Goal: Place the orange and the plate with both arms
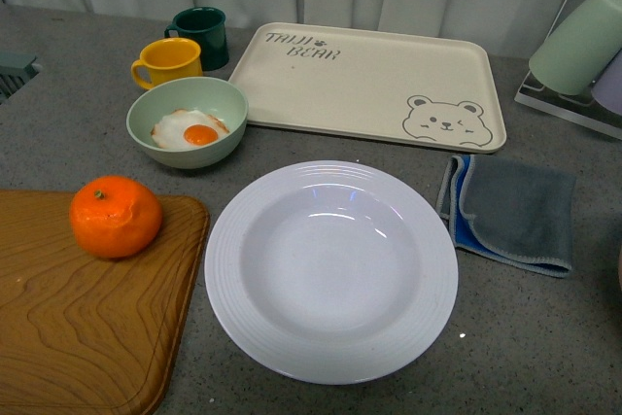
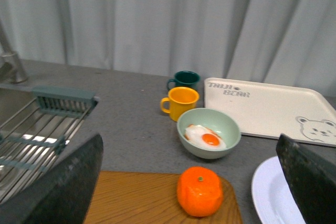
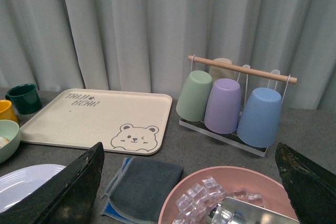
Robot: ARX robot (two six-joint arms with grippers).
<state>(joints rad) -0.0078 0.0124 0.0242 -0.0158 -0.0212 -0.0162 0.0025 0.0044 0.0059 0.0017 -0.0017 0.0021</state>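
The orange sits on a wooden cutting board at the front left. It also shows in the left wrist view, between my left gripper's wide-open fingers, which hang above and short of it. The large white plate lies on the grey counter at the front centre, empty; its edge shows in the left wrist view and the right wrist view. My right gripper is open and empty above a pink bowl. Neither arm shows in the front view.
A cream bear tray lies behind the plate. A pale green bowl with a fried egg, a yellow mug and a dark green mug stand back left. A grey cloth lies right. A cup rack, a pink bowl of ice cubes and a sink rack flank the scene.
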